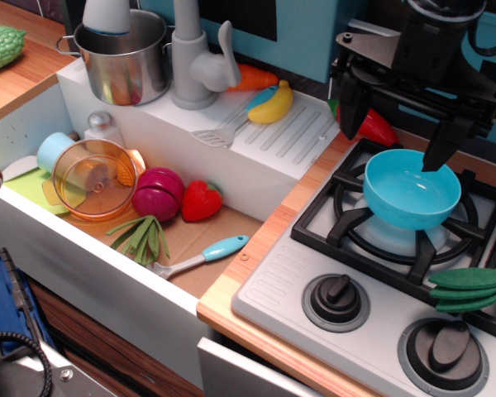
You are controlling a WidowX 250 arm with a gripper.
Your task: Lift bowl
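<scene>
The sky-blue bowl [412, 194] sits on the grate of the front-left stove burner [372, 240], its opening turned slightly towards the camera. My black gripper [394, 139] hangs above and behind the bowl with its jaws wide apart. The right finger [440, 149] reaches down to the bowl's back rim. The left finger [352, 103] stands apart from the bowl, up and to the left. Nothing is held between them.
A red pepper [379, 128] lies behind the gripper. Green beans [471, 289] lie on the stove at the right, above two knobs [337, 299]. The steel pot [126, 58], faucet [200, 66] and banana [271, 103] stand behind the sink, which holds the orange container [95, 178] and toy food.
</scene>
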